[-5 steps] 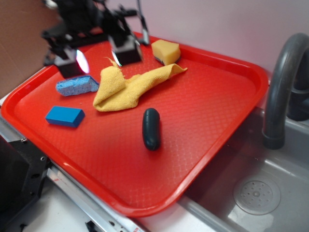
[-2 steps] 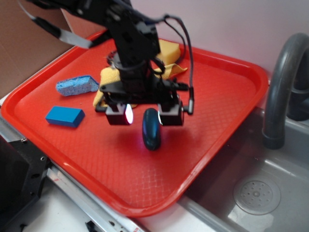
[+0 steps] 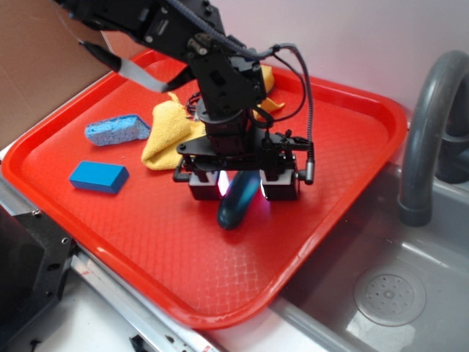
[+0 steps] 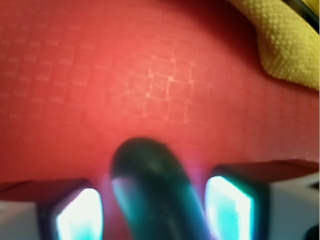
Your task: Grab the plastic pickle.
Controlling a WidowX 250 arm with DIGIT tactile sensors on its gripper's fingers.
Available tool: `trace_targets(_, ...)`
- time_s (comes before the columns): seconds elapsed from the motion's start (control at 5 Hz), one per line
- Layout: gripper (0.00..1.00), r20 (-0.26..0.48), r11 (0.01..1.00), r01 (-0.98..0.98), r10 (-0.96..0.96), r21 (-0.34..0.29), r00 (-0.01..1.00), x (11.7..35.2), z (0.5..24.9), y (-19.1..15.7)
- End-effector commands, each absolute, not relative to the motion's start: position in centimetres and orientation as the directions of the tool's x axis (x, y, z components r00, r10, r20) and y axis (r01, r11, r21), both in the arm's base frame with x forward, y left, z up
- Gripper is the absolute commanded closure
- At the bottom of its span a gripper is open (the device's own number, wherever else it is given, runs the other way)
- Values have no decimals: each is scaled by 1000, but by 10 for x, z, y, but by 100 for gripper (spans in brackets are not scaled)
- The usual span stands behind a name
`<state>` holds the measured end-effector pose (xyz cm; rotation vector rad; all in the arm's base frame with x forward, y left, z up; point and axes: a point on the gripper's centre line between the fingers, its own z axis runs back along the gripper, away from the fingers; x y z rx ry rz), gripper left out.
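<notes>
The plastic pickle [image 3: 236, 203], a dark teal-green capsule, lies on the red tray [image 3: 330, 147] near its middle. My gripper [image 3: 243, 189] is low over it and open, one glowing finger on each side of the pickle's far half. In the wrist view the pickle [image 4: 155, 192] fills the space between the two lit pads [image 4: 80, 215], with a narrow strip of red tray showing on the left. The right pad appears to touch it. The pickle's near end sticks out in front of the fingers.
A crumpled yellow cloth [image 3: 165, 128] lies just behind the gripper, also in the wrist view as the yellow cloth [image 4: 285, 40]. A light blue sponge [image 3: 117, 129] and blue block [image 3: 99, 177] lie left. A grey faucet [image 3: 429, 125] and sink [image 3: 388, 293] are right.
The gripper came from the tray's back left corner over to the pickle and dropped lower, so its open fingers now straddle it. The pickle has turned, its far end swinging to the right.
</notes>
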<state>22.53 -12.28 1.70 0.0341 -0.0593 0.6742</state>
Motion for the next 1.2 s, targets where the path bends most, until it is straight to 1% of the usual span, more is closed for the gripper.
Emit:
trace_targets(0.0,100,72,774,-631,627,63,776,216,1,-114)
trace_targets(0.2,100,85,789,-613,609,37,789,218,28,-107)
trace_targets(0.4,100,92,839,-543,544,-36,834,219,76,-89)
trace_targets(0.6,100,65,887,-460,461,-28,885,220,126,-75)
trace_targets(0.8,100,6,941,-339,339,-9,941,210,175,-69)
trace_targets(1.0,100,-3,957,-284,285,-61,959,199,220,-61)
